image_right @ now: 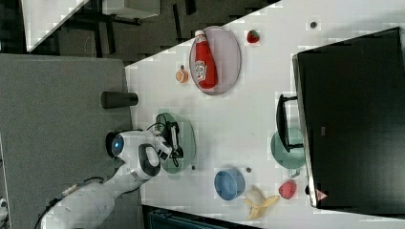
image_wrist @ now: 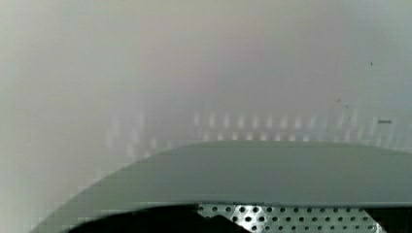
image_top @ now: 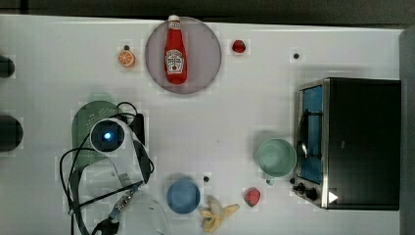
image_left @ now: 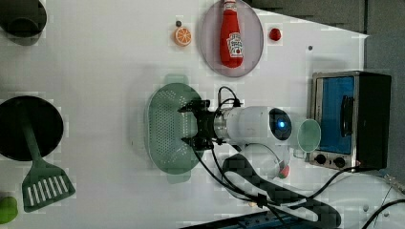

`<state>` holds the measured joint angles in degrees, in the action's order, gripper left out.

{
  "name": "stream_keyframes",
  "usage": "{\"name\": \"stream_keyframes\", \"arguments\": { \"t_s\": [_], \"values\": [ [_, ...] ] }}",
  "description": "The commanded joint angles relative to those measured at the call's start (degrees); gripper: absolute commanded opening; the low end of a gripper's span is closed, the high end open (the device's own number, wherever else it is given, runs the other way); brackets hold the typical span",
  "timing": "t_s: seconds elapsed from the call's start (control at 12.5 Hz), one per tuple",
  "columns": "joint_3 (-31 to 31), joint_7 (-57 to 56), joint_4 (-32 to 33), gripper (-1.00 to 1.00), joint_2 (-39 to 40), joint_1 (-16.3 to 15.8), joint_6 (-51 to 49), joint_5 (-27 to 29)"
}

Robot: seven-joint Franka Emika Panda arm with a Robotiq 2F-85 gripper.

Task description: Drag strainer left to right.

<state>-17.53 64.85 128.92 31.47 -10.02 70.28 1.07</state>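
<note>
Here the black gripper [image_left: 192, 125] hangs released, jaws spread wide over the pale green oval perforated plastic strainer [image_left: 165, 128] on the white tabletop [image_left: 105, 71].

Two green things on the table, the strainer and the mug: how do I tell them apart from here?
The strainer is oval, with a wide rim and a basin dotted with holes; the mug is round and smooth-walled. The strainer is clearly the larger. The strainer lies under the gripper, on the top view's left; the mug stands by the toaster oven, on the top view's right. Both are pale green and sit open side up on the white table.
</note>
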Motion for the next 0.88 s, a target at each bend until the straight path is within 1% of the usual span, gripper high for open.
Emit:
{"name": "stream_keyframes", "arguments": {
  "t_s": [0.08,0.56,0.88],
  "values": [
    [1.45,2.45,-0.18,1.0,-1.2,0.17,0.45,0.28],
    [6.48,1.39,0.82,1.0,-2.69,0.43,0.31,0.28],
    [9.34,-4.23,2.99,1.0,-4.22,1.44,-0.15,0.28]
  ]
}}
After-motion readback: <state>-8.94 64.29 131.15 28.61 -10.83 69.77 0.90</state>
